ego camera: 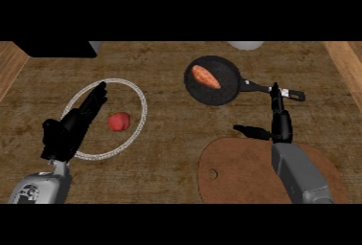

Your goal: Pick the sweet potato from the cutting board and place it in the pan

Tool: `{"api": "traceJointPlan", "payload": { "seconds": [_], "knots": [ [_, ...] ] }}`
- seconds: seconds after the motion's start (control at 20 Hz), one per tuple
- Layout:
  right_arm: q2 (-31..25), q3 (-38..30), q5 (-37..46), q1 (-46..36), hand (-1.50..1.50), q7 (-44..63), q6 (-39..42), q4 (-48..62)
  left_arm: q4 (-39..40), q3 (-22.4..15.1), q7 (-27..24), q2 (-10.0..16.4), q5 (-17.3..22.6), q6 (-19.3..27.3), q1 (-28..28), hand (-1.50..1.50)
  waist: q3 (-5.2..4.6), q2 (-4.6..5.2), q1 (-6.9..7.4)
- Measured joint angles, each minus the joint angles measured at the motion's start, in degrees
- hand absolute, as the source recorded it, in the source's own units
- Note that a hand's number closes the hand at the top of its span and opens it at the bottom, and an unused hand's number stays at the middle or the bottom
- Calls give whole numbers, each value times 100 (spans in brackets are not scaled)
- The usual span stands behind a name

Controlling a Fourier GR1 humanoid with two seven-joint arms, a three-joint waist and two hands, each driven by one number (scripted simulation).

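Observation:
An orange sweet potato point(206, 76) lies inside the black pan point(225, 93) at the back of the counter, right of centre. The pan's handle point(272, 90) points right. My right hand point(280, 119) hangs just right of the pan, over the handle, fingers straight and pointing away, thumb out to the left; it holds nothing. The round brown cutting board point(233, 165) lies at the front right, under my right forearm, with nothing on it. My left hand point(71, 127) rests open at the left, fingers up.
A white-rimmed plate point(141, 103) sits at the left with a small red fruit point(118, 121) on it, partly under my left hand. A dark box point(60, 49) stands at the back left, a pale object point(245, 45) at the back edge. Wooden strips border both sides.

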Motion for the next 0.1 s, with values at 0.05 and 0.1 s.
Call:
{"api": "traceJointPlan", "payload": {
  "seconds": [0.05, 0.1],
  "knots": [
    [23, 35, -7, 61, -150, -12, -5, -88, -77, 6, 53, -10, -10, -3, 40, 0, -7, -9, -3],
    [22, 30, -25, 83, -150, -46, -11, -94, 1, 26, 3, -17, -32, -9, 13, 0, -10, -14, 2]
  ]
}}
